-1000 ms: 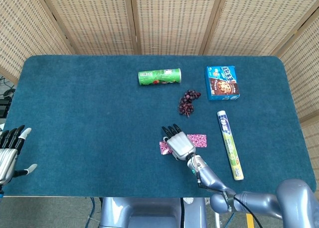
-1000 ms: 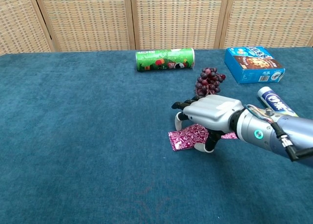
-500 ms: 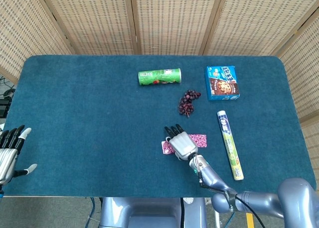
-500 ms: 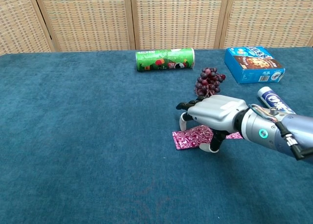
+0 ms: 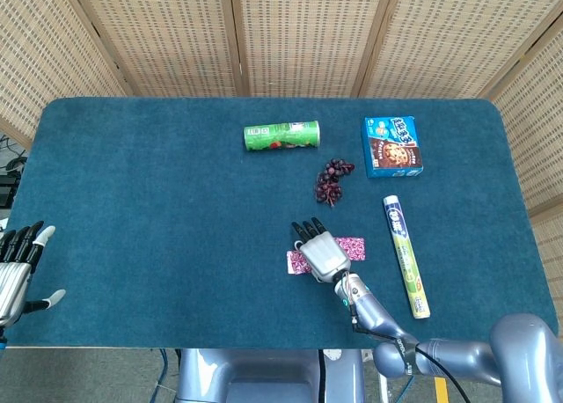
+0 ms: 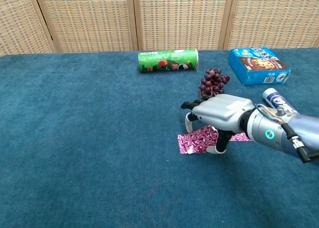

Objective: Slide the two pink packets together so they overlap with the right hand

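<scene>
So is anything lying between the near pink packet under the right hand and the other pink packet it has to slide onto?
Nothing visible does. The right hand rests on the near pink packet, and the other pink packet lies right beside it toward the foil roll. The grapes sit farther back, off that line.

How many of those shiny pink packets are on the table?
2. One pink packet lies under the right hand, toward its fingertips; the other pink packet shows beside the hand, partly hidden by it.
</scene>
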{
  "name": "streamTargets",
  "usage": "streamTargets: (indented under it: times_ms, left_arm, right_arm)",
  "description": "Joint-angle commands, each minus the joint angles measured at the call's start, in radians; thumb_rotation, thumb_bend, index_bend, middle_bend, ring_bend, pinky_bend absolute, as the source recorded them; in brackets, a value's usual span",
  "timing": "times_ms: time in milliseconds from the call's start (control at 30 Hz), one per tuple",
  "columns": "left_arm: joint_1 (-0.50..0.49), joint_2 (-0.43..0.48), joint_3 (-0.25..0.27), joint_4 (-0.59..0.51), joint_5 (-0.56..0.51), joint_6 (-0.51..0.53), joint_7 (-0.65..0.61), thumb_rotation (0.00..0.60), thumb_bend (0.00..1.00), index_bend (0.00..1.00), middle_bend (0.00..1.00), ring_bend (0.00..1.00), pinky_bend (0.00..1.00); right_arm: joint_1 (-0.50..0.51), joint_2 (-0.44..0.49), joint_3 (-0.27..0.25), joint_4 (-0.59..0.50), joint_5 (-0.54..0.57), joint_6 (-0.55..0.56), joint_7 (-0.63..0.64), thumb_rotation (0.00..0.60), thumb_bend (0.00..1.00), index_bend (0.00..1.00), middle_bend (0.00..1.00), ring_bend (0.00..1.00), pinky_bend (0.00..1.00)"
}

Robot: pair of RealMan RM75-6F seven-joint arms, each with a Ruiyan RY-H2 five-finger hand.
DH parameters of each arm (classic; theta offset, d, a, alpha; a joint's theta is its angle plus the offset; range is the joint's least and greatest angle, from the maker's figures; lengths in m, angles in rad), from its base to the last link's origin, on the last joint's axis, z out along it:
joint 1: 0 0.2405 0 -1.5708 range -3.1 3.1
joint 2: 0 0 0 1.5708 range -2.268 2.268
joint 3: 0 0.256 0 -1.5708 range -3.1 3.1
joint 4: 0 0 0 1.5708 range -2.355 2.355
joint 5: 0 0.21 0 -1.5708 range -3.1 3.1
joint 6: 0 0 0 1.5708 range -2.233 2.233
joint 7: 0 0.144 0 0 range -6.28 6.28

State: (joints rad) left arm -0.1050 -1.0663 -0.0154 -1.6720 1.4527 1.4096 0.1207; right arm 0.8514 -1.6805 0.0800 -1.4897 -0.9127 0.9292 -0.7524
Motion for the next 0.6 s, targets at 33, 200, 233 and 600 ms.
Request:
streamTargets:
  times_ms: [33, 200, 233, 600]
  left_arm:
    - [0.000, 0.000, 0.000, 0.000, 0.000, 0.000, -0.001, 0.600, 0.00, 0.00, 0.00, 0.00, 0.00]
    - [0.000, 0.000, 0.000, 0.000, 0.001, 0.000, -0.001, 0.600, 0.00, 0.00, 0.00, 0.00, 0.00]
    - [0.000, 0.000, 0.000, 0.000, 0.001, 0.000, -0.001, 0.600, 0.00, 0.00, 0.00, 0.00, 0.00]
    - [0.000, 0.001, 0.001, -0.001, 0.001, 0.000, -0.002, 0.600, 0.00, 0.00, 0.00, 0.00, 0.00]
  right_arm:
    - [0.002, 0.001, -0.002, -0.001, 0.006, 0.002, -0.005, 0.600, 0.33, 0.45, 0.00, 0.00, 0.00]
    - [0.003, 0.003, -0.007, -0.006, 0.009, 0.008, -0.010, 0.600, 0.31, 0.42, 0.00, 0.00, 0.00]
    - [0.003, 0.004, -0.007, -0.008, 0.009, 0.010, -0.010, 0.600, 0.31, 0.42, 0.00, 0.00, 0.00]
    - [0.003, 0.016, -0.005, -0.031, 0.006, 0.024, -0.004, 0.600, 0.26, 0.37, 0.00, 0.00, 0.00]
